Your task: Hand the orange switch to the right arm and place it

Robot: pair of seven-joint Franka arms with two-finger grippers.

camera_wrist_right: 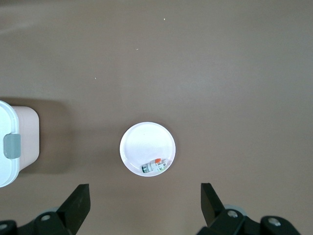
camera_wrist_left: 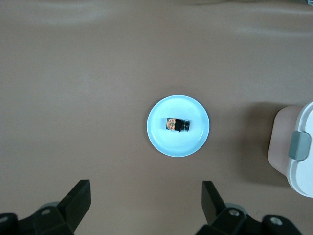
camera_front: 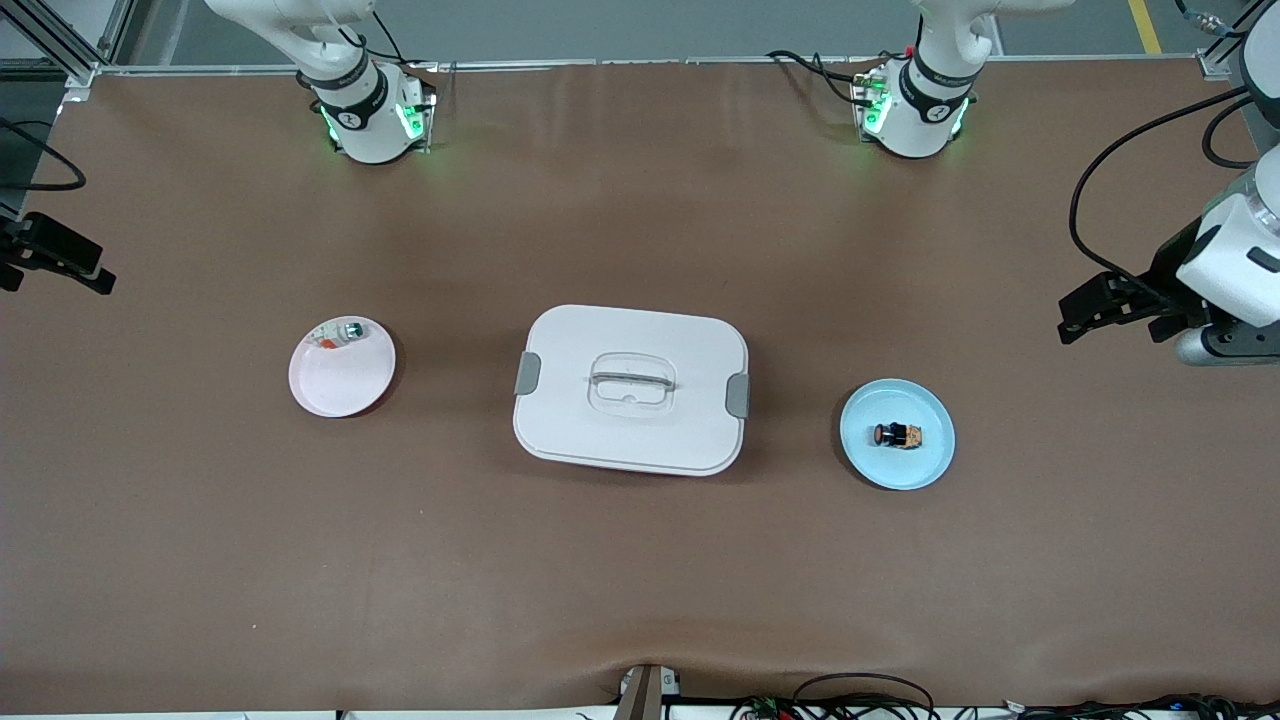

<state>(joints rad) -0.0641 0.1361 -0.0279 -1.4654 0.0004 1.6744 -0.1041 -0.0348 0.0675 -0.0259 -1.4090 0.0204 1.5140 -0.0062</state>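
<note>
The orange switch (camera_front: 897,435) lies on its side on a light blue plate (camera_front: 925,462) toward the left arm's end of the brown counter (camera_front: 640,560), its round black cap turned toward the white lidded box (camera_front: 631,388) at the counter's middle. In the left wrist view the switch (camera_wrist_left: 177,125) sits near the centre of the blue plate (camera_wrist_left: 161,134), with the grey latch of the box (camera_wrist_left: 299,146) at the frame's edge.

The left pincer (camera_front: 1100,312) hangs released above the counter at the left arm's end, its two black fingers (camera_wrist_left: 78,198) spread wide and holding nothing. The right pincer (camera_front: 55,262) waits over the counter's edge at the right arm's end, likewise released and empty, its fingers (camera_wrist_right: 210,200) wide apart in its own wrist view.

Toward the right arm's end stands a pale pink plate (camera_front: 345,385) carrying a small white piece (camera_front: 340,333) with what looks like a silver-green button and a spot of orange, resting against the rim farthest from the front camera. The right wrist view shows the same plate (camera_wrist_right: 142,142) and piece (camera_wrist_right: 153,166).

The box has a clear handle (camera_front: 632,383) set into its lid and grey latches at both ends.
</note>
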